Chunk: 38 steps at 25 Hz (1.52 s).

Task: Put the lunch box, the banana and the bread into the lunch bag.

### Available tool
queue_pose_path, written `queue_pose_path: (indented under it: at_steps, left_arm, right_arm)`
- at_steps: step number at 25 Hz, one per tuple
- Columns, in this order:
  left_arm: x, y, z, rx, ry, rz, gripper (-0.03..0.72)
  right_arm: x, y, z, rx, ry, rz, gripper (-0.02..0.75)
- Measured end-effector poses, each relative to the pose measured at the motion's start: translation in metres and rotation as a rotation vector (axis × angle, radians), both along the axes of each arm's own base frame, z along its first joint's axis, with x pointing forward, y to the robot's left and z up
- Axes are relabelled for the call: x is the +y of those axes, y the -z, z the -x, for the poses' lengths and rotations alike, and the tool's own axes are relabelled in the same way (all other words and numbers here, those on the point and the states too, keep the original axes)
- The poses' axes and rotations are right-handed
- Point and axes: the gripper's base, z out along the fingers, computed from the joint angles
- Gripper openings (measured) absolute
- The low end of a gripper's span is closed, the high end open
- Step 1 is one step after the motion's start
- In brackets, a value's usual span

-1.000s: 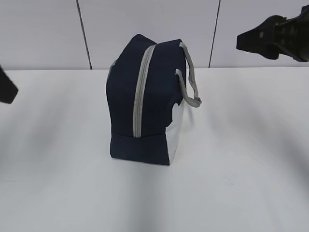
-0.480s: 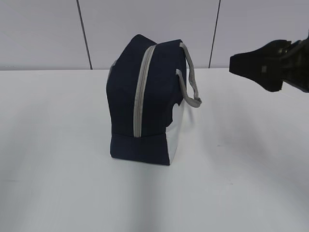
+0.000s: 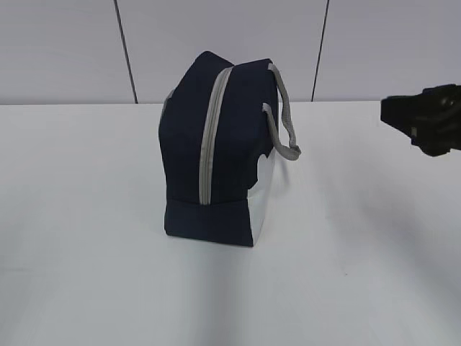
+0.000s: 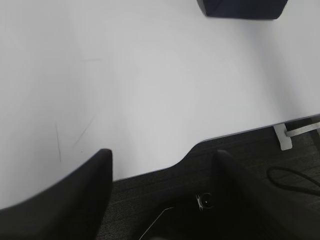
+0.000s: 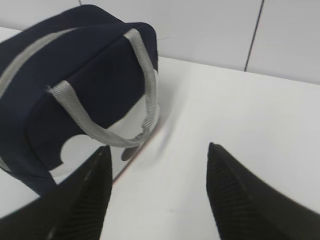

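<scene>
Right now we see the lunch bag (image 3: pixel 216 162) standing upright at the centre of the white table (image 3: pixel 86 216), its grey zipper closed and a grey strap handle (image 3: pixel 283 119) looping off its right side. Our right gripper (image 3: pixel 403 119) hovers at the right edge of the frame, well apart from the bag, fingers spread wide and empty. Our left gripper (image 4: pixel 162 195) shows only in its wrist view, at the bottom of the frame over the table's edge, also wide and empty.
</scene>
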Motion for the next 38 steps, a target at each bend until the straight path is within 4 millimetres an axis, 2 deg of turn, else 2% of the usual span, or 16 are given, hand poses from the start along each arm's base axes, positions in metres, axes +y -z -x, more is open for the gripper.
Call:
queue_pose_path:
  at_steps: [7, 19, 21, 26, 29, 38]
  left_arm:
    - [0.000, 0.000, 0.002, -0.011, -0.002, 0.005, 0.434]
    - [0.000, -0.001, 0.001, -0.017, -0.003, 0.007, 0.433]
    - [0.000, -0.001, 0.001, -0.022, -0.003, 0.009, 0.433]
    - [0.001, -0.001, -0.002, -0.050, -0.010, 0.005, 0.433]
    - [0.001, 0.002, -0.008, -0.089, -0.022, -0.007, 0.428]
    - [0.001, 0.005, -0.010, -0.099, -0.025, -0.012, 0.424]
  right_arm:
    - [-0.010, 0.030, 0.008, 0.060, 0.071, 0.078, 0.442]
    - [-0.005, 0.063, 0.024, 0.202, 0.011, 0.021, 0.442]
    - [-0.004, 0.060, 0.023, 0.194, 0.005, 0.017, 0.442]
    - [0.002, 0.032, 0.012, 0.123, -0.028, -0.027, 0.442]
    - [0.003, 0.022, 0.008, 0.094, -0.030, -0.037, 0.442]
    - [0.003, 0.022, 0.008, 0.096, -0.032, -0.045, 0.442]
